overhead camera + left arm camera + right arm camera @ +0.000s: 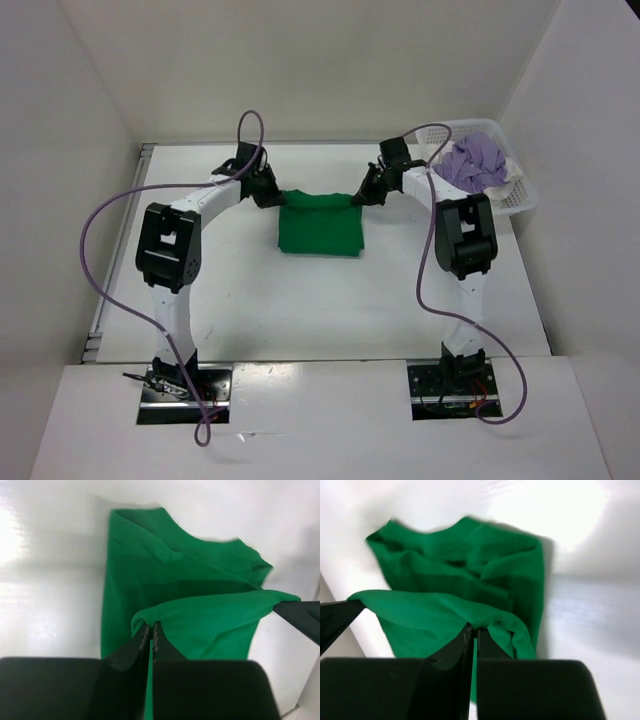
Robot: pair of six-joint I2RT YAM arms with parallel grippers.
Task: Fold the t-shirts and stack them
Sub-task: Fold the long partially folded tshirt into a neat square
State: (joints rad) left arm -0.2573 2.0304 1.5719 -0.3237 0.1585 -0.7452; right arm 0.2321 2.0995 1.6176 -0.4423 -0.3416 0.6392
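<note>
Clamping the left tool (151, 630) tight on one far corner of the green t-shirt (320, 232), fabric bunching at the pinch. Clamping the right tool (474, 630) tight on the other far corner in the same way. Holding that far edge lifted and stretched between both tools, above the rest of the garment. Resting the remainder of the green fabric folded and flat on the white desk (300, 310), near its middle, between the two arms. Showing the light purple t-shirt (478, 160) heaped in the white mesh basket (527, 203) at the far right corner of the desk, well apart from both tools.
</note>
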